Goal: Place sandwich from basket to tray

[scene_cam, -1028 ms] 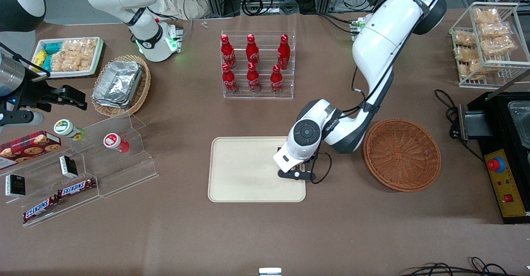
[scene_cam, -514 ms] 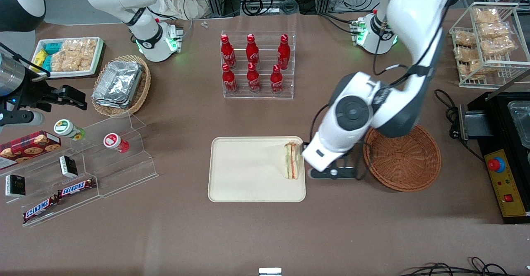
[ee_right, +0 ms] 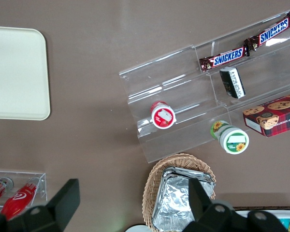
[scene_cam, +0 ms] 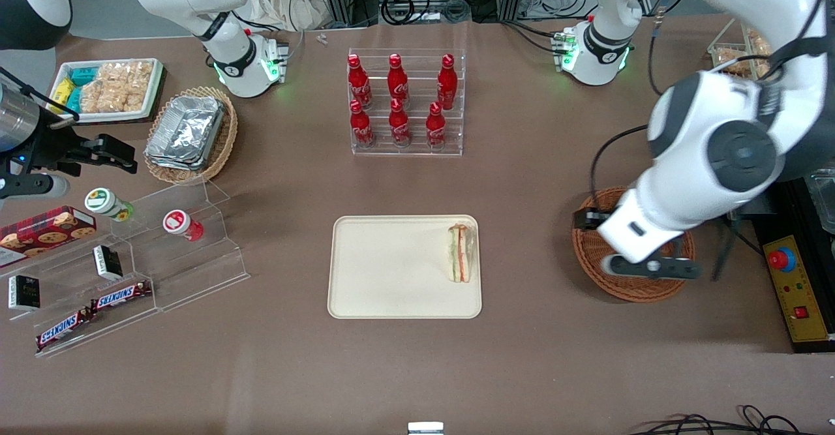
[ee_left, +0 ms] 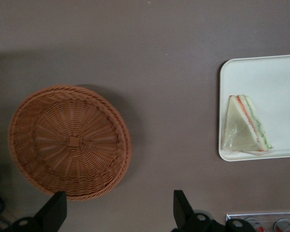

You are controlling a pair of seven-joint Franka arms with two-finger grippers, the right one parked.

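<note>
From the front, the sandwich (scene_cam: pixel 460 253) lay on the cream tray (scene_cam: pixel 391 269), standing on its edge close against the rim at the end nearest the working arm. The reddish-brown basket (scene_cam: pixel 597 252) sat on the brown table (scene_cam: pixel 417 370) well apart from the tray, toward the working arm's end, and the white arm hung over it, hiding a good part of the weave. The gripper (scene_cam: pixel 642 267) was raised above the basket's side nearer the tray. Farther from the camera than the tray, the clear rack of red bottles (scene_cam: pixel 406 102) stood upright in two rows.

Through the left wrist camera, the gripper (ee_left: pixel 118 212) showed its two dark fingers (ee_left: pixel 54 209) set wide apart with nothing between them, only bare table and the basket's rim below. The basket (ee_left: pixel 70 141) held nothing that I could see. The tray (ee_left: pixel 275 77) showed one rounded end, and the sandwich (ee_left: pixel 246 124) lay inside it near the rim, its orange and green layers plain along one edge.

The right wrist camera caught a corner of the tray (ee_right: pixel 17 72), a stepped clear stand (ee_right: pixel 208 87) with chocolate bars, and a paler basket of foil containers (ee_right: pixel 181 198).
</note>
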